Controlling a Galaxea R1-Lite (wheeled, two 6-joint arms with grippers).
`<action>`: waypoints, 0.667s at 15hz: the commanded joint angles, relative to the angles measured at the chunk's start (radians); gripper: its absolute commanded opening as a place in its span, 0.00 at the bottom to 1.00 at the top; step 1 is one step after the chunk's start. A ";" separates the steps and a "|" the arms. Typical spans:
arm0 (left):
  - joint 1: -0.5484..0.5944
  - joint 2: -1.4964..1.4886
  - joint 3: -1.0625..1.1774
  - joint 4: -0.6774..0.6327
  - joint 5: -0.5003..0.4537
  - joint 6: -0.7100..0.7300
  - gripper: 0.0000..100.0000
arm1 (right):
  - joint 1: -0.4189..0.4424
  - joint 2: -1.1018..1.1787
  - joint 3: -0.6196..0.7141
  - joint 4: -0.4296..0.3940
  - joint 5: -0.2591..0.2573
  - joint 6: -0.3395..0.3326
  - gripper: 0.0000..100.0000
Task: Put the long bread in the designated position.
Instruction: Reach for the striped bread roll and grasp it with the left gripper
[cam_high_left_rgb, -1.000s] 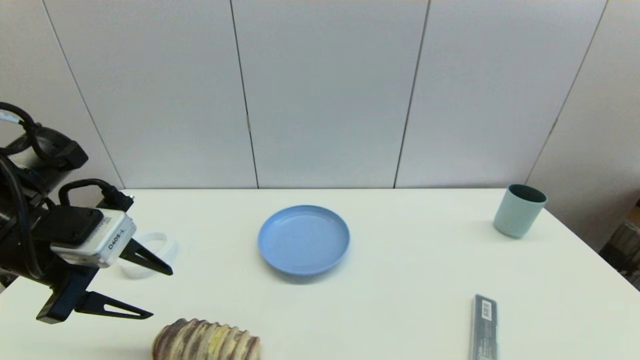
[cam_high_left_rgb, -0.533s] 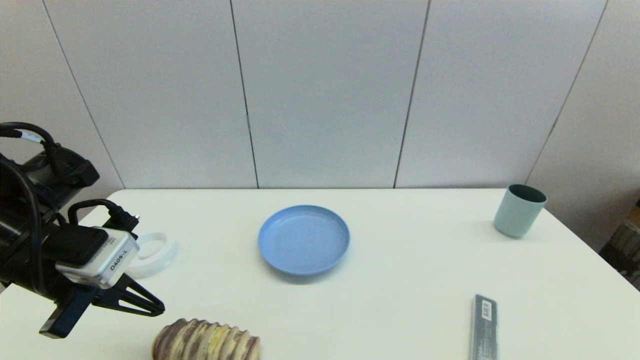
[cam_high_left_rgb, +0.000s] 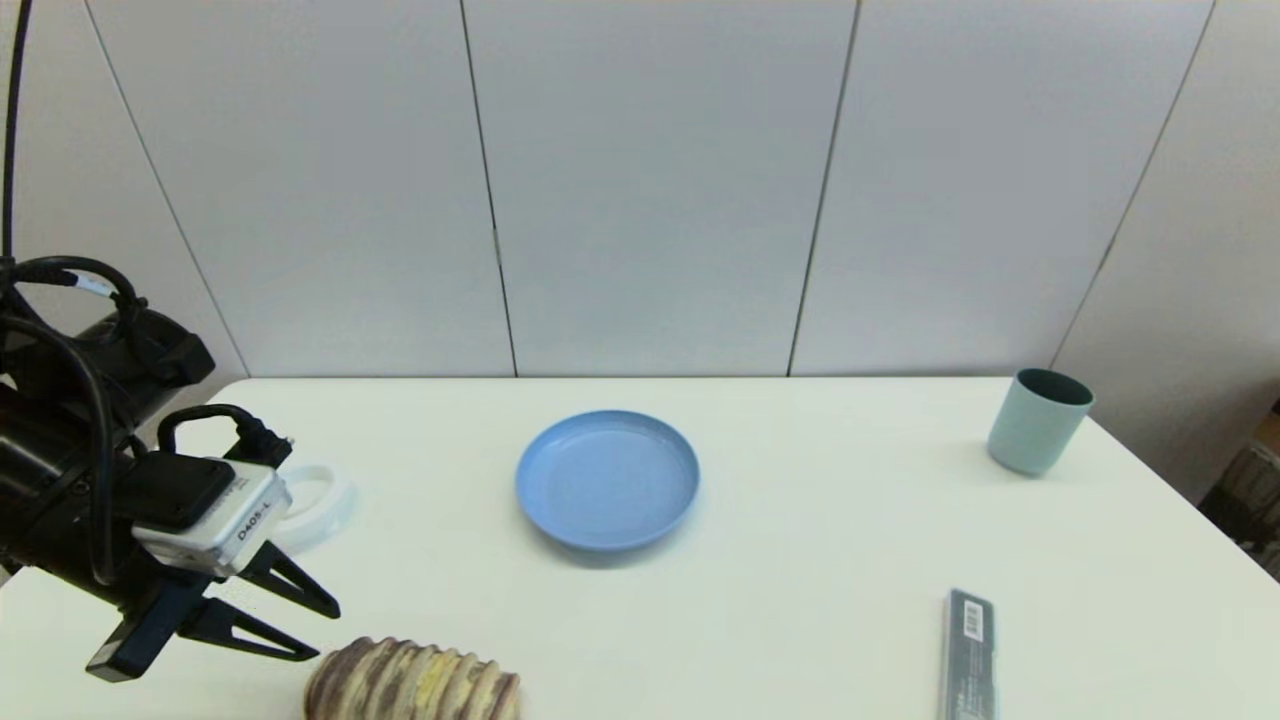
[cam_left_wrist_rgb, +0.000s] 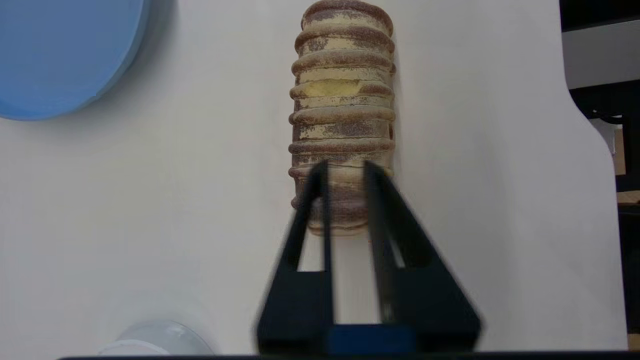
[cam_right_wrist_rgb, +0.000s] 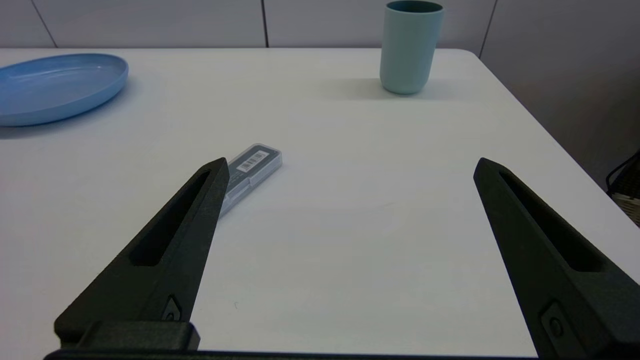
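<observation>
I've got the left hand hovering, fingers narrowly parted, just left of the long bread at the tabletop's near edge; next I'd widen, straddle its end, then close.

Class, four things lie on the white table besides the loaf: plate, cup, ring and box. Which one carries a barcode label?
The flat grey box, near the table's front right edge. The blue plate, pale green cup and white ring are plain and unlabelled.

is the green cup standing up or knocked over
Upright. The green cup stands on its base near the table's far right corner, its open mouth facing up. Its contents cannot be told.
</observation>
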 joint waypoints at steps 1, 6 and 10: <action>0.000 0.013 0.001 0.011 0.007 0.020 1.00 | 0.000 0.001 0.000 0.000 0.000 0.000 1.00; -0.023 0.043 0.027 0.010 0.045 0.025 1.00 | 0.000 0.001 0.000 0.000 0.000 0.000 1.00; -0.097 0.109 0.030 -0.009 0.070 0.013 1.00 | 0.000 0.001 0.000 0.000 0.000 0.000 1.00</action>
